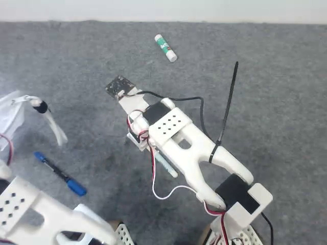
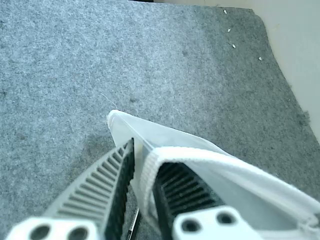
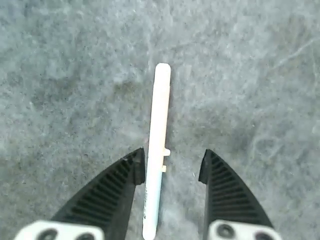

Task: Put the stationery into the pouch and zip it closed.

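Note:
My left gripper [image 2: 143,159] is shut on the white rim of the translucent pouch [image 2: 170,142], which also lies at the table's left edge [image 1: 10,115]. Its zip pull [image 1: 39,106], with a white strap, sits beside it. A pale white pen [image 3: 159,150] lies on the grey carpet. My right gripper [image 3: 172,157] is open and low over it, one finger on each side of the barrel. Under the right arm, part of that pen [image 1: 167,166] shows. A blue pen [image 1: 59,173] lies at the front left, and a green-and-white glue stick [image 1: 166,47] lies at the far centre.
A black cable tie [image 1: 228,107] runs from the right arm over the carpet on the right. The left arm's white body [image 1: 36,209] fills the front left corner. The carpet's far edge [image 1: 163,21] meets a pale floor.

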Robot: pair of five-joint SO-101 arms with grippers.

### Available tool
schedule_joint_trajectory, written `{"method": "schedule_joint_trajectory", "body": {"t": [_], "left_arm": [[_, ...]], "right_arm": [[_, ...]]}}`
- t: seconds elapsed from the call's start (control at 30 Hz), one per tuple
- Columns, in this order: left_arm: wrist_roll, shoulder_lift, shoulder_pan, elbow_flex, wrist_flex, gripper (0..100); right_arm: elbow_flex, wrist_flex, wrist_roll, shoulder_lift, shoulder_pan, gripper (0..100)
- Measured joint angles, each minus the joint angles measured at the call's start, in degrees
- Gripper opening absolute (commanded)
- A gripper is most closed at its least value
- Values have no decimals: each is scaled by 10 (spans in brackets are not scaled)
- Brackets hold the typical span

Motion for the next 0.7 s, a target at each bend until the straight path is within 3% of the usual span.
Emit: {"method": "schedule_joint_trajectory", "body": {"t": [0.4,0.7], "left_arm": [[0,0,0,0,0,11],[0,0,0,0,0,11]], "right_arm": [[20,-99,-23,40,-18,158],[-87,-47,-23,153,-17,158]]}}
